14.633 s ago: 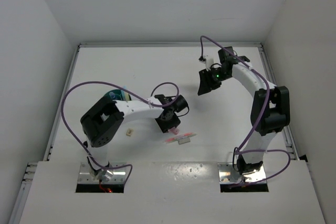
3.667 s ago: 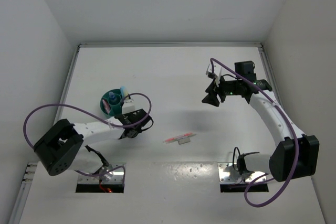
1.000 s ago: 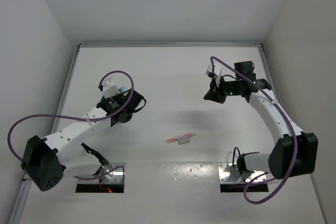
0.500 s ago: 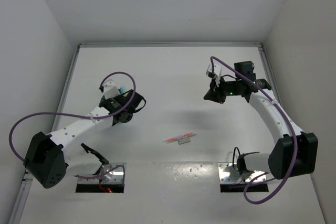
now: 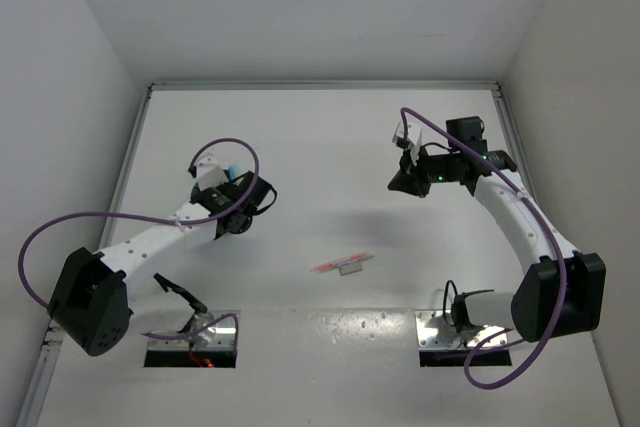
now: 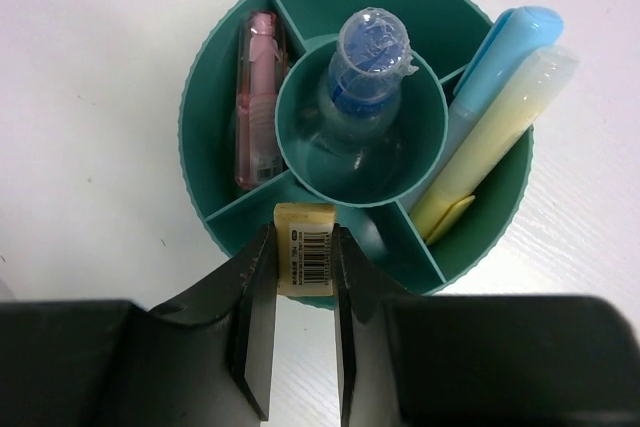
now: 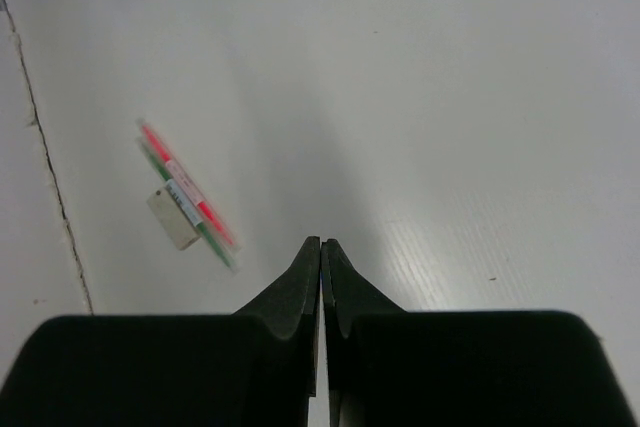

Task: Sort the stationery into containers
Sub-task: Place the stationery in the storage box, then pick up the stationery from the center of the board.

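Observation:
My left gripper [image 6: 304,247] is shut on a small beige eraser [image 6: 304,260] with a barcode label, held just above the near rim of the round teal organiser [image 6: 505,197]. The organiser holds a pink piece [image 6: 260,97], a clear-blue marker [image 6: 365,67] in its middle cup, and light-blue [image 6: 500,67] and yellow [image 6: 500,137] markers. In the top view the left gripper [image 5: 232,209] covers the organiser. My right gripper [image 7: 321,247] is shut and empty, high above the table [image 5: 405,183]. A red pen and a green one with a beige tag [image 7: 190,202] lie on the table [image 5: 342,264].
White walls stand round the table on three sides. A raised white ledge [image 5: 330,357] with the arm bases runs along the near edge. Purple cables loop from both arms.
Since a second ago the left arm has shifted slightly over the organiser with the eraser in its jaws. Earlier it had swung there from the table's middle. The right arm rose and shifted earlier, but has not moved in the last second.

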Controlling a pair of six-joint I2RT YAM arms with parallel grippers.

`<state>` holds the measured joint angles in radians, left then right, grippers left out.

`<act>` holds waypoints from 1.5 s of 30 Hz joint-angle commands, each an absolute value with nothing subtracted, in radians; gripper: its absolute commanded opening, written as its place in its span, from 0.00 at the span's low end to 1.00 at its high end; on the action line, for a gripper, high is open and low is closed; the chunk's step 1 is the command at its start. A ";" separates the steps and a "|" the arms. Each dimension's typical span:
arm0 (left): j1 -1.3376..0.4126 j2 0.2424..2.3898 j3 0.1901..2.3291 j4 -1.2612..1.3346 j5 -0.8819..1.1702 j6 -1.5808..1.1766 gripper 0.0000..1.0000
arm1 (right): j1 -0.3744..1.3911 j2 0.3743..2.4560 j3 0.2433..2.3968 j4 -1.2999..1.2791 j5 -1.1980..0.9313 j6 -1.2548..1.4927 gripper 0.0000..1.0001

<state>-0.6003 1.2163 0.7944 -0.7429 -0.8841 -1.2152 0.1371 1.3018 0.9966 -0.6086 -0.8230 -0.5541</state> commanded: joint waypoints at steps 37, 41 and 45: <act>-1.045 1.143 0.842 -0.438 -0.357 -0.627 0.11 | 0.325 1.405 0.896 -1.010 -0.893 -1.321 0.67; -1.045 1.105 0.740 -0.439 -0.425 -0.754 0.24 | 0.463 1.445 0.877 -0.979 -0.818 -1.299 0.29; -1.045 1.051 0.664 -0.439 -0.500 -0.850 0.53 | 0.560 1.454 0.809 -0.835 -0.741 -1.181 0.18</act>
